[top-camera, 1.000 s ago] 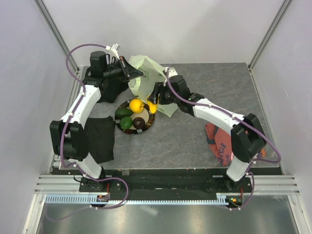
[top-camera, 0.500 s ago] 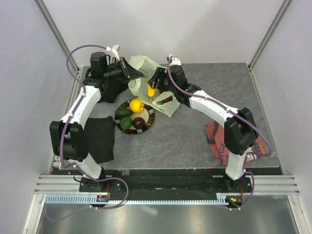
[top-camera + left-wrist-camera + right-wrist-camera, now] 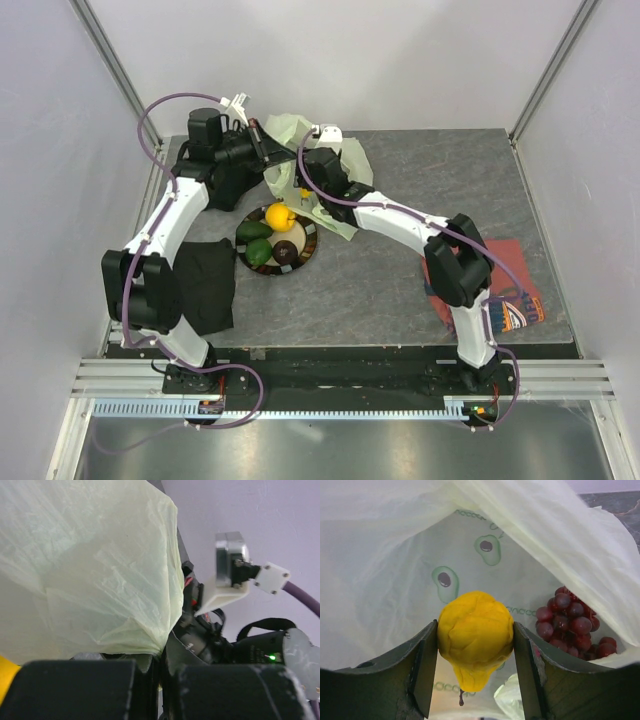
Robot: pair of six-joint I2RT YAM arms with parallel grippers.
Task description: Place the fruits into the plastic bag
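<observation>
My left gripper (image 3: 268,150) is shut on an edge of the pale green plastic bag (image 3: 348,162) and holds its mouth up; the pinched film shows in the left wrist view (image 3: 90,570) above the jaws (image 3: 162,680). My right gripper (image 3: 303,186) is shut on a yellow-orange fruit (image 3: 475,635) and holds it inside the bag's mouth (image 3: 385,580). A dark purple grape bunch (image 3: 575,625) lies in the bag to the right. On the dark plate (image 3: 311,240) lie a yellow lemon (image 3: 280,216), two green fruits (image 3: 258,250) and a dark brown one (image 3: 286,250).
A black cloth (image 3: 205,285) lies left of the plate and another (image 3: 225,185) under the left arm. A red printed shirt (image 3: 505,300) lies at the right near my right arm's base. Frame posts and walls close in the table.
My right gripper has carried the yellow-orange fruit from beside the plate back into the bag's mouth. The right arm has swung left, uncovering more of the shirt. The left gripper has kept its hold.
</observation>
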